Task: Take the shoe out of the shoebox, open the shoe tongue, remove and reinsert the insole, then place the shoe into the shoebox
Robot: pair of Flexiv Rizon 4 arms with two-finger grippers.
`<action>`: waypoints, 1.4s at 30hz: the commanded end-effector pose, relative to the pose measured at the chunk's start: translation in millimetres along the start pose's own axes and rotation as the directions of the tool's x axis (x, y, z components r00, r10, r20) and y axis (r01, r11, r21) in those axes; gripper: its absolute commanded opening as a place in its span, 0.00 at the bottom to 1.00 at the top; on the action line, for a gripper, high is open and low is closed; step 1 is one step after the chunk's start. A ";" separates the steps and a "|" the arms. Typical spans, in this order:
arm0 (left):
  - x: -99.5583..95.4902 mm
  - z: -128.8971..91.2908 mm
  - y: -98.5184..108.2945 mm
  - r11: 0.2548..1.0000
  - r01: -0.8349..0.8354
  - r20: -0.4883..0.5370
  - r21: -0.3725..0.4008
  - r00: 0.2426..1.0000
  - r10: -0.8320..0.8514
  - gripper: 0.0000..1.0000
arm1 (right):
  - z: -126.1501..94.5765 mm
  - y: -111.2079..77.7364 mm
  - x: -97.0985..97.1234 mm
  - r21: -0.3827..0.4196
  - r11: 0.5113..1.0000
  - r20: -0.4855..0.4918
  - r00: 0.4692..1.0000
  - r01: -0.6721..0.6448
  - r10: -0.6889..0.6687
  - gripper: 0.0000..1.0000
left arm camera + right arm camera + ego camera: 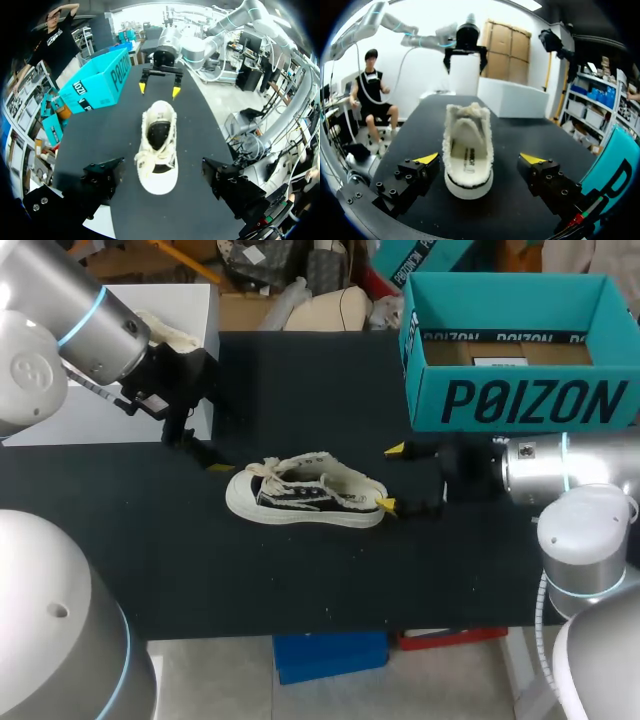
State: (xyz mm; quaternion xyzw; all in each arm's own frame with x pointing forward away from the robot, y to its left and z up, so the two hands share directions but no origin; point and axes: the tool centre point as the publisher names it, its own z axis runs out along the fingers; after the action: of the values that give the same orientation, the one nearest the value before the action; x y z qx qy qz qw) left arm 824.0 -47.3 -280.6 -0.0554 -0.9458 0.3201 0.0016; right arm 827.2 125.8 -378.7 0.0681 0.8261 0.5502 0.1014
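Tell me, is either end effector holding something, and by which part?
Nothing is held. The sneaker lies free; the right end effector is open at its heel, the left end effector open at its toe.

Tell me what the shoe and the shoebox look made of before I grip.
Shoe: dark fabric upper, likely canvas, matte, with frayed cream edging and laces; the thick off-white sole looks like rubber. Shoebox: seemingly cardboard, teal printed outside; plain brown board shows inside.
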 end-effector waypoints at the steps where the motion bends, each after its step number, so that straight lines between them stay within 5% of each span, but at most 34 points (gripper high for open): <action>1: 0.1 1.8 0.7 1.000 -0.002 0.003 0.000 1.000 0.002 1.00 | 7.6 -6.9 0.5 -0.021 1.000 -0.002 1.000 -0.004 0.004 1.00; 12: 0.1 1.8 0.7 1.000 -0.002 0.003 0.000 1.000 0.002 1.00 | 14.6 -12.7 9.6 0.060 0.998 0.007 1.000 -0.003 0.003 1.00; 42: 0.1 1.8 0.7 1.000 -0.002 0.003 0.000 1.000 0.002 1.00 | 43.0 -35.2 11.6 0.072 0.996 -0.022 0.998 -0.059 0.060 1.00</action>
State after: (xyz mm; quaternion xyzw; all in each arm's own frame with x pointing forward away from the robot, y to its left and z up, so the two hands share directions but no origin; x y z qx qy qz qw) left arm 824.0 -47.3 -280.6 -0.0554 -0.9458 0.3201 0.0016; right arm 826.0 149.0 -424.6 0.0873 0.8438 0.5247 0.0711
